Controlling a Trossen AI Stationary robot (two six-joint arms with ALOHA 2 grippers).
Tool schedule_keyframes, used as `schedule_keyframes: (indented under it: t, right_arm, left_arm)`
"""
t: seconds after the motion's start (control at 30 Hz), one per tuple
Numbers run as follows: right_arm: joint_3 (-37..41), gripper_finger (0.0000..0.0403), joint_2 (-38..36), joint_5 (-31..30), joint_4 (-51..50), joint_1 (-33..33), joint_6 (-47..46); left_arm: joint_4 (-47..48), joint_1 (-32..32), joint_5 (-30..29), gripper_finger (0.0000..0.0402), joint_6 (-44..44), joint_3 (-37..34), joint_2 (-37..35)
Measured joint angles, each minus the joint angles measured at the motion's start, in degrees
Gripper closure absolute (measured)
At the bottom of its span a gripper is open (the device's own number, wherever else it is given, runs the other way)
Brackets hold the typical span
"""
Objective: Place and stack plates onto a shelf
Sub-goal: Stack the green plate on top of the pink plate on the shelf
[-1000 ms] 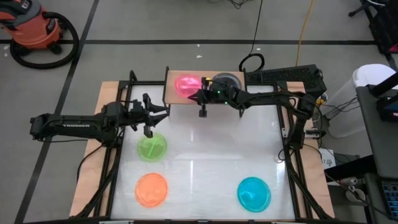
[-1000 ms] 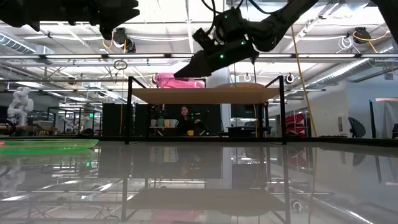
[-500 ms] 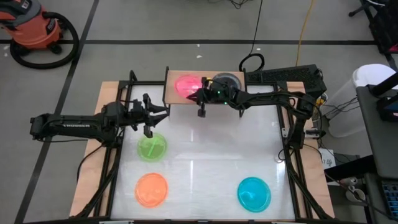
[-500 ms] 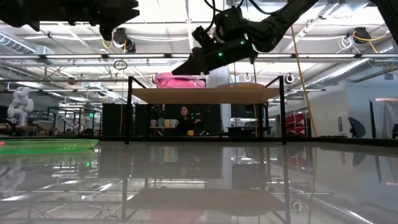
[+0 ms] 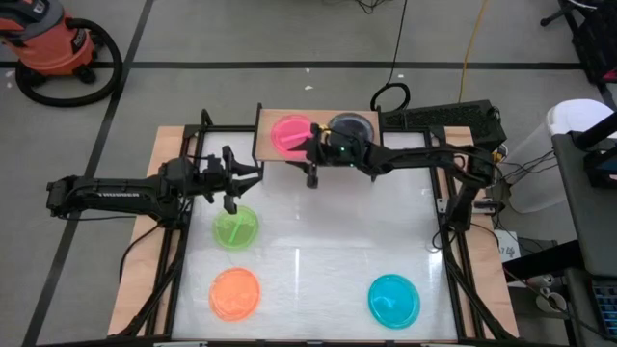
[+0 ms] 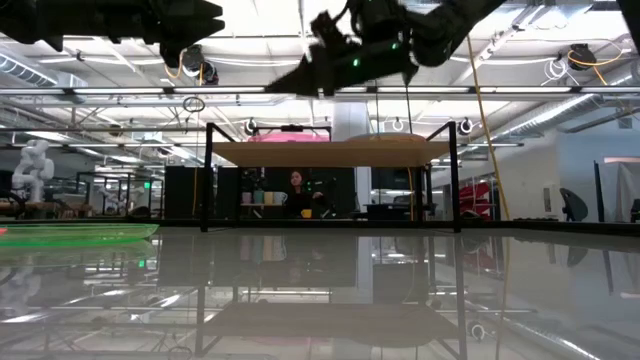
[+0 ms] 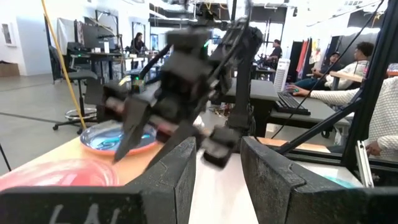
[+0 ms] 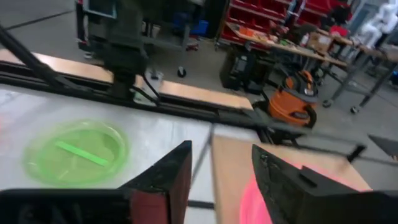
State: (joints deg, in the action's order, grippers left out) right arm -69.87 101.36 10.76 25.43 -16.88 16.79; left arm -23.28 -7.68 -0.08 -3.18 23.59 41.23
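Two plates sit on the shelf (image 5: 265,123); right gripper (image 5: 310,146), fingers released, at pink's (image 5: 290,133) three o'clock, could clip it. Left gripper (image 5: 243,179) waits open.

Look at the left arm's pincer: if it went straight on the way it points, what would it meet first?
Probably the right pincer. The left pincer, open, points toward the shelf, and its own camera shows the other arm's pincer straight ahead, with the shelf's pink plate nearer and blue plate behind. Height is unclear, so it might pass under.
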Motion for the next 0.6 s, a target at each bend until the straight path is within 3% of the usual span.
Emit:
schedule_keyframes:
  t: [0.27,0.43,0.6]
  right_arm:
    - [0.00,0.0242,-13.05,-0.44,-15.50,7.10,4.32]
    - [2.00,0.0242,-20.95,-0.87,-25.91,13.02,2.07]
    - [11.17,0.0243,-28.08,-10.71,-24.38,20.37,1.86]
  left_arm:
    - [6.01,0.07,0.07,0.0270,-1.72,0.00,0.00]
    - [20.56,3.28,-0.73,0.0270,-5.44,2.78,1.28]
    - [34.86,8.72,-6.65,0.0270,-10.64,9.05,7.98]
